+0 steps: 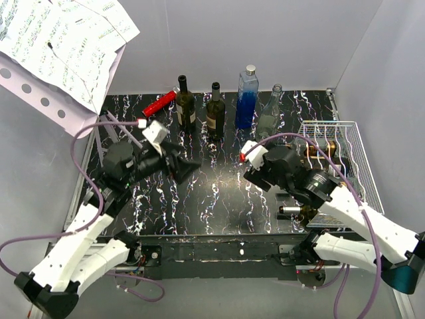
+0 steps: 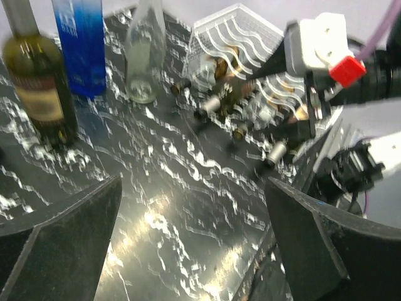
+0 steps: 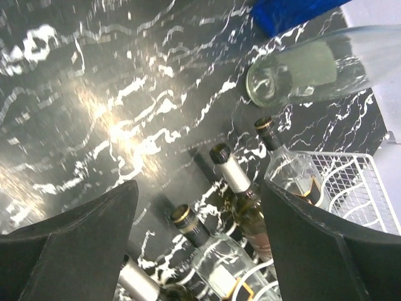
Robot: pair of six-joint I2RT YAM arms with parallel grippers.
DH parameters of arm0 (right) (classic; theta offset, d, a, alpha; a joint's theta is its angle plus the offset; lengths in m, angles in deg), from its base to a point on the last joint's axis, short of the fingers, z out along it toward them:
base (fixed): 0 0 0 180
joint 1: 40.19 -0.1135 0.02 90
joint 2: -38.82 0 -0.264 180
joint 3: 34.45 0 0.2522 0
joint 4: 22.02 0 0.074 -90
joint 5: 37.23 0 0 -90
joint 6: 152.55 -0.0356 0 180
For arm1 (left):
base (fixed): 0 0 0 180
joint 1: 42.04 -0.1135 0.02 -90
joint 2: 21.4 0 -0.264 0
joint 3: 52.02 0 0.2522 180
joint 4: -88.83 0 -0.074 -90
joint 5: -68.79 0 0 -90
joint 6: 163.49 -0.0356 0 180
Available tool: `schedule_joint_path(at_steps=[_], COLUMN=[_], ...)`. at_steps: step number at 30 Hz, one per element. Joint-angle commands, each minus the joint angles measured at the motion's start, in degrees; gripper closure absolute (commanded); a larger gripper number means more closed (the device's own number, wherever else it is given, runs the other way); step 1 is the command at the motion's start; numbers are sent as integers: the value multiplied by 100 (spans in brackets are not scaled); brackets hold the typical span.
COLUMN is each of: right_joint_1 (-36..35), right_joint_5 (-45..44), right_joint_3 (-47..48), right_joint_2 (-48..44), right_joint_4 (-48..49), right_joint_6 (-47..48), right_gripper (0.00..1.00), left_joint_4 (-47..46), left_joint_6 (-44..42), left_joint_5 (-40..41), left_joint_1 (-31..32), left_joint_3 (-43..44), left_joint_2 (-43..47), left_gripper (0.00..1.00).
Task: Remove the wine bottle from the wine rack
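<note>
The white wire wine rack (image 1: pixel 345 143) stands at the table's right side, seen also in the right wrist view as the wine rack (image 3: pixel 354 182). Several wine bottles lie in it with their necks poking out to the left. A gold-banded neck (image 3: pixel 191 226) and a silver-foiled neck (image 3: pixel 233 174) lie under my right gripper (image 3: pixel 199 188). It hovers above them, open and touching neither. A third neck (image 3: pixel 268 133) lies further right. My left gripper (image 1: pixel 186 165) (image 2: pixel 193 182) is open over bare tabletop at centre-left, with nothing between its fingers.
Along the back stand two dark wine bottles (image 1: pixel 185 103) (image 1: pixel 214 111), a blue bottle (image 1: pixel 247 100) and a clear bottle (image 1: pixel 269 114). A red cylinder (image 1: pixel 159 103) lies at back left. Sheet music (image 1: pixel 63 40) overhangs the left wall. One neck (image 1: pixel 292 210) sticks out near the front edge.
</note>
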Motion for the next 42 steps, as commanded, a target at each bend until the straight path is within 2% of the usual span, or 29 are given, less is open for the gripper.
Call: schedule_joint_path(at_steps=[1,6,14,22,28,33,42], right_joint_1=[275,486,486,478,486,486,609], right_joint_5=[349,1289,2301,1634,1405,1019,693], right_joint_3=[271,633,255,-237,-606,-1055,-1161], right_joint_2=[360,783,642,1257,1495,1653,2382], right_joint_4=[-833,-2696,-3639,-3517,-3025,-2630,-2427], right_joint_6=[1271,1817,2143,2310,2258,2249,2064], right_gripper=[15,16,20,22,23,23,26], left_joint_4=[133,511,458,573,599,617,643], left_joint_6=[67,-205,-232,-241,-267,-232,-232], left_joint_5=[-178,253,1272,1844,2248,2205,2257], left_joint_1=[21,30,48,65,65,74,127], left_joint_3=[-945,-1492,-1747,-1712,-1748,-1738,-1738], left_joint_2=[859,1493,2284,2504,2567,2592,2575], left_gripper=[2,2,2,2,2,2,2])
